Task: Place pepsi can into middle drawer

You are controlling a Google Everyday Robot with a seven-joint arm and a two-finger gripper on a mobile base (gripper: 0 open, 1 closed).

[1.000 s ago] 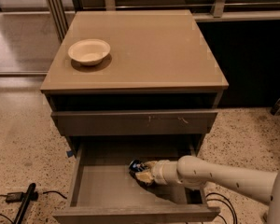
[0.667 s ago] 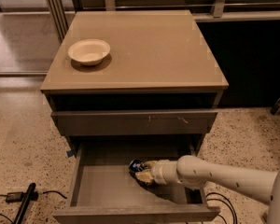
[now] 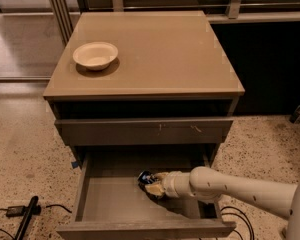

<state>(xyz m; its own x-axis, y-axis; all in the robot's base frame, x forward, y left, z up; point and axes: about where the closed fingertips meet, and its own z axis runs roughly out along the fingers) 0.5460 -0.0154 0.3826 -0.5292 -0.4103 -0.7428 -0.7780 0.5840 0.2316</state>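
Robot gripper (image 3: 152, 185) releases a pepsi can (image 3: 145, 177) inside the open middle drawer (image 3: 115, 204) of a grey cabinet (image 3: 165, 54).

The pale arm (image 3: 230, 186) reaches in from the right, and its yellowish fingers (image 3: 155, 189) release the dark blue can near the drawer's centre, low over the grey floor. The drawer front above (image 3: 140, 130) is closed and bears small pale scuffs. A cream bowl (image 3: 95, 55) sits on the cabinet's top, toward its left edge.
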